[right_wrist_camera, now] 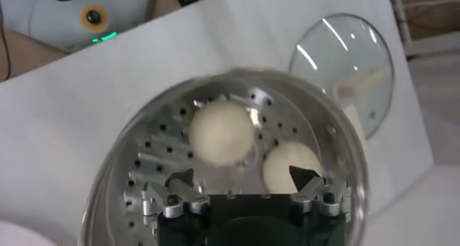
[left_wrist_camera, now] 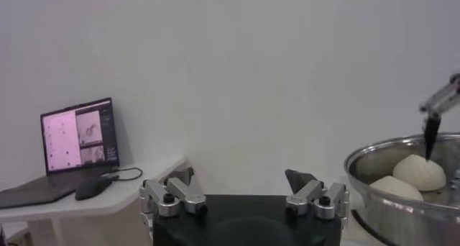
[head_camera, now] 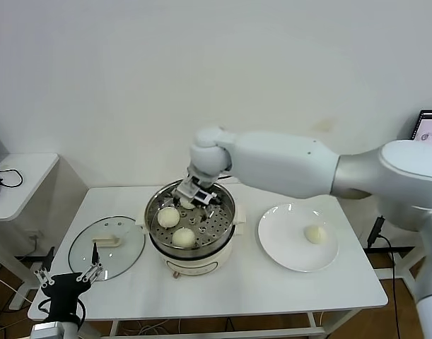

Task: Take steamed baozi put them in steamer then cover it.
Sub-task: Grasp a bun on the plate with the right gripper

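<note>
Steamed baozi (head_camera: 315, 234), one smooth cream-white bun, lies on the flat white plate (head_camera: 281, 240), to the right of the steel steamer (head_camera: 230, 219). Right gripper (head_camera: 196, 197), jaws apart and empty, hovers over the steamer; left gripper (head_camera: 68, 276) sits open, farther off.

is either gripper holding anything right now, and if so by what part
Nothing is held. The right gripper hangs open over the steamer, above the baozi; the left gripper waits open beside the table.

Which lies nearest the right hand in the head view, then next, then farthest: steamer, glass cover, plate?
1. Steamer: right under the right hand, which is open.
2. Glass cover: on the robot's left.
3. Plate: on the robot's right, slightly farther.
</note>
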Controlling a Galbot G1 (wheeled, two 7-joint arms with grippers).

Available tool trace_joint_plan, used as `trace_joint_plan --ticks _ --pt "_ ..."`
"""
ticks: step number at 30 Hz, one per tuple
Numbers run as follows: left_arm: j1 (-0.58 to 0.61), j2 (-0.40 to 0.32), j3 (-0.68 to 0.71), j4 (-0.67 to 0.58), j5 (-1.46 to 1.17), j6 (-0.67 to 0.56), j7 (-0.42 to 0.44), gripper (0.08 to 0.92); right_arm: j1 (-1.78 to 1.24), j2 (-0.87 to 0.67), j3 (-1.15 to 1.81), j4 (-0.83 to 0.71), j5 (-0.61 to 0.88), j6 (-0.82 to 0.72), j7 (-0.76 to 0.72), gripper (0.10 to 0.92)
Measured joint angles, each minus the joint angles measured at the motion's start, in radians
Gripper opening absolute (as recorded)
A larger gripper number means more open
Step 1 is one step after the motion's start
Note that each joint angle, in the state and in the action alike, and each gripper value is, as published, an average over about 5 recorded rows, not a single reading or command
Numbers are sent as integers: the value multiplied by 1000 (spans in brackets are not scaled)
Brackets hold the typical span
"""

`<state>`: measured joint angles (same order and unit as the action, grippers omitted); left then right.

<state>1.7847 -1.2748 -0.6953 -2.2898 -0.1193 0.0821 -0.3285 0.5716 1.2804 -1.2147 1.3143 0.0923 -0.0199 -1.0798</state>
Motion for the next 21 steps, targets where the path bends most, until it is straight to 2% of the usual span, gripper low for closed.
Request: trace_joint_plan --ticks 11,21 --pt "-16 30 16 -3 -8 21 4 823 -19 -262 34 94 22 -191 0 823" --pt "-30 51 31 13 -3 29 7 823 -149 -523 117 123 -54 -223 -28 823"
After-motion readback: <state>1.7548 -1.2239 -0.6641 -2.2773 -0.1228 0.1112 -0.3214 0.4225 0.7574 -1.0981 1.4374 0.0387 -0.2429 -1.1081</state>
